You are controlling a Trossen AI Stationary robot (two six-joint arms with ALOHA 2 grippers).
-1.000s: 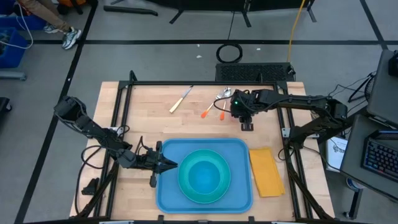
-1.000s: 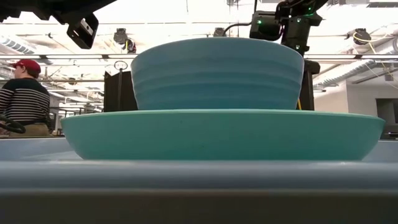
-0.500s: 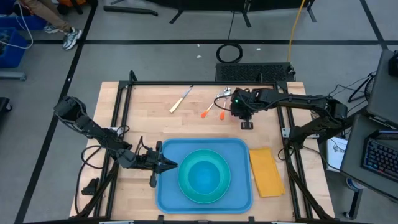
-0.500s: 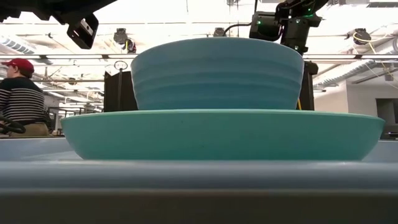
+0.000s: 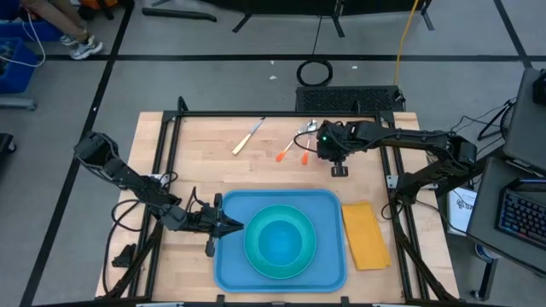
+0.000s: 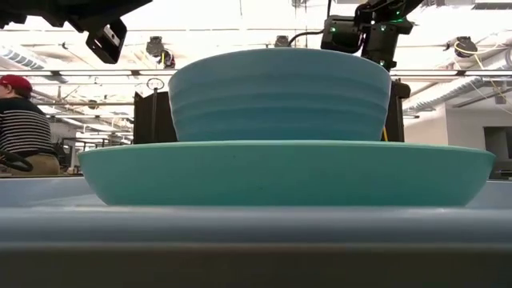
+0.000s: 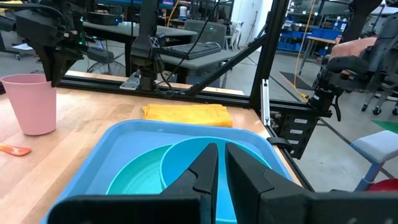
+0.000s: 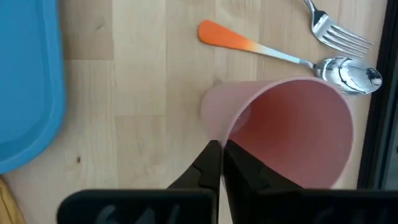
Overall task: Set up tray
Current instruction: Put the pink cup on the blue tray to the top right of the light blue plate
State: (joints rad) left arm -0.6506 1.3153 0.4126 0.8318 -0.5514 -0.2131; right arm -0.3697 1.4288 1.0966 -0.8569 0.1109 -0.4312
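While the tray (image 5: 226,264) lies flat at the near middle of the wooden table (image 5: 205,166), it carries a round turquoise plate (image 5: 260,266) with a turquoise bowl (image 5: 281,239) standing on it, both well inside the raised blue rim. Just beside the tray's right edge, on the bare wood, lies the yellow-orange napkin (image 5: 365,234).

At the tray's left edge sits the left gripper (image 5: 230,226), its fingers nearly together with only a thin slit between them, reaching over the rim toward the plate; whether they pinch the rim I cannot tell.

Farther back, near the rear right part of the table, the right gripper (image 8: 219,163) has its fingers pressed together on the wall of a pink cup (image 8: 292,127), one finger outside and one inside the lip; the cup appears upright in the left wrist view (image 7: 30,102). Just left of the cup lie an orange-handled spoon (image 8: 273,51) and a fork (image 8: 333,32), and farther left a knife (image 5: 247,136).

In the low view a person in a striped top (image 6: 22,132) is at the far left of the room.
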